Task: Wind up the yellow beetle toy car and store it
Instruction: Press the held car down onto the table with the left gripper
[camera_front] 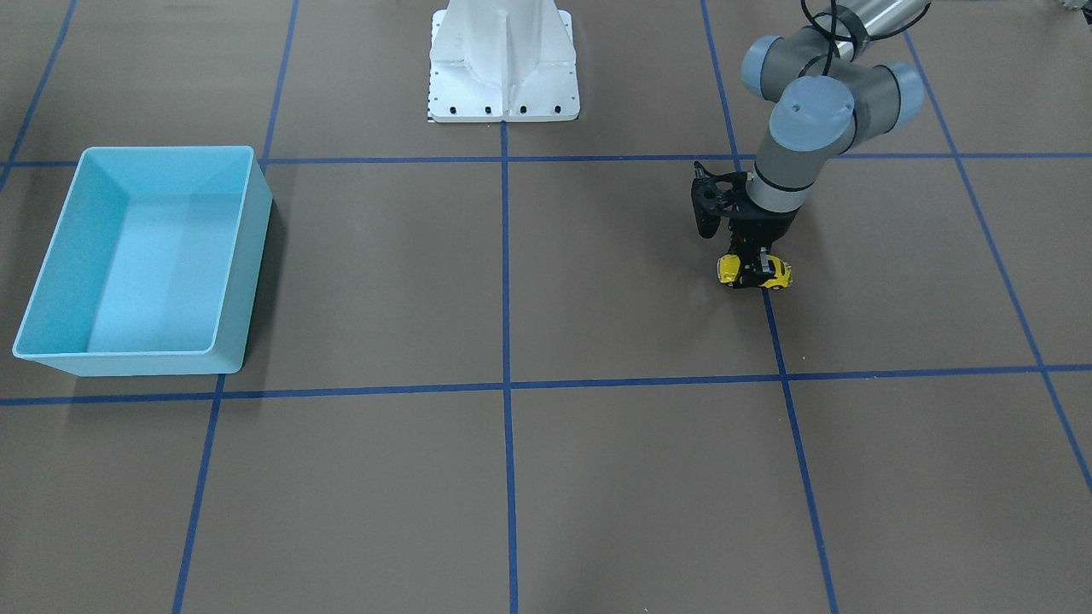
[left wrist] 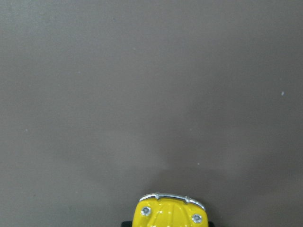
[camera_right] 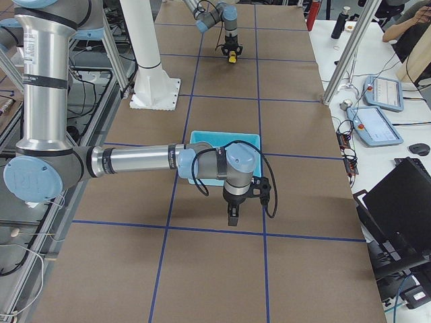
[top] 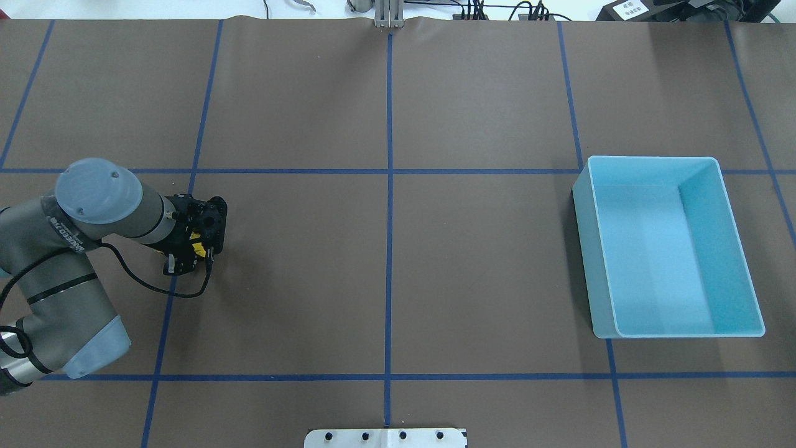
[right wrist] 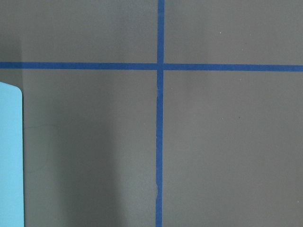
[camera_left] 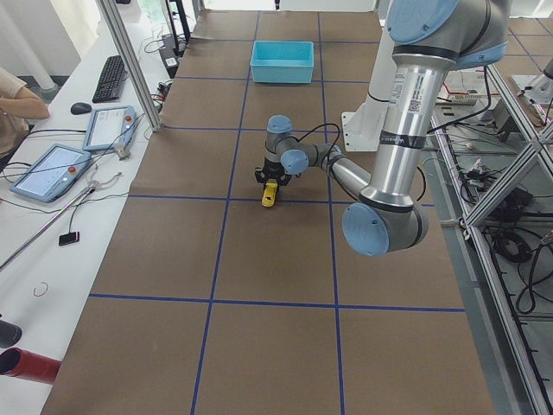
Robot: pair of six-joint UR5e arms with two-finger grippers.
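well apart from the blue bin (camera_front: pixel 254 273), left pincer (camera_front: pixel 754 269) clamps the yellow beetle toy car (camera_front: pixel 778 274).

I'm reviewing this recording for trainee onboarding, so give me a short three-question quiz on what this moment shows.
1. Multiple choice: which end effector is at the yellow beetle toy car? A) left B) right C) neither
2. True or false: the car already lies in the blue bin.
3. Fill in: in the overhead view, the bin sits on the view's ____ side.

Key:
1. A. The left end effector is closed around the car.
2. False. The bin is empty.
3. Right.
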